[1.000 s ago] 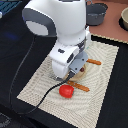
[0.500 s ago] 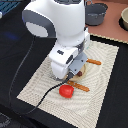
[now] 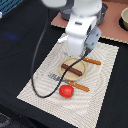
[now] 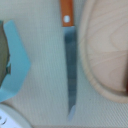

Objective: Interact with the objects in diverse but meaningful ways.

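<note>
Black tabletop (image 3: 20, 55) is running under everything, with a pale woven placemat (image 3: 107, 95) lying on it at a slant. Red tomato (image 3: 66, 91) is sitting on the placemat near its edge toward the camera, round and glossy, with bare mat open around it toward the exterior view's left and front. Just behind the tomato a fork (image 3: 64, 80) with an orange-brown wooden handle is lying flat, tines toward the exterior view's left. Beyond the fork a round wooden plate (image 3: 71, 63) is resting on the mat, and a dark brown sausage stick (image 3: 73, 69) is lying across it, long and slim, ends reaching near the rim. A knife (image 3: 93, 61) with a wooden handle is lying just beside the plate on the exterior view's right; the wrist view is showing the same knife (image 4: 70, 75) flat on the weave, blade close to the plate's curved rim (image 4: 95, 75). A light blue shape (image 4: 15, 60) is showing at the frame's edge, too blurred to name. White Franka arm (image 3: 82, 27) is hanging over the mat's far side, a black cable (image 3: 36, 70) looping down across the mat's edge on the exterior view's left. Gripper fingers are hidden; cannot tell whether spread or closed. A grey pot (image 3: 102, 12) is sitting behind the arm on a tan board.
</note>
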Controlling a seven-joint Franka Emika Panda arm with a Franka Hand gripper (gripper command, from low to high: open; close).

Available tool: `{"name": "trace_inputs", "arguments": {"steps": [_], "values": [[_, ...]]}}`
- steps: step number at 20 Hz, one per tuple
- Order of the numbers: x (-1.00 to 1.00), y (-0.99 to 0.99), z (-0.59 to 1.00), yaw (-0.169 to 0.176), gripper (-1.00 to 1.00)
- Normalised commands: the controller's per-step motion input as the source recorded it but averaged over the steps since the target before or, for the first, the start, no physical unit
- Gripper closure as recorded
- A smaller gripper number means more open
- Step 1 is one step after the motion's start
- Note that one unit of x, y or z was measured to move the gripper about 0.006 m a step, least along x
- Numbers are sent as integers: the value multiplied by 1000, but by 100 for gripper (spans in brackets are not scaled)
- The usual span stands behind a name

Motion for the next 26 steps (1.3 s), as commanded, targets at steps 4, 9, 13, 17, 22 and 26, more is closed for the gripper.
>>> {"name": "trace_inputs", "arguments": {"steps": [4, 9, 13, 17, 22, 26], "values": [[404, 790, 102, 44, -100], [336, 518, -115, 74, -100], [51, 194, -376, 98, -100], [0, 18, -292, 68, -100], [39, -89, -126, 23, -100], [338, -139, 318, -4, -100]]}}
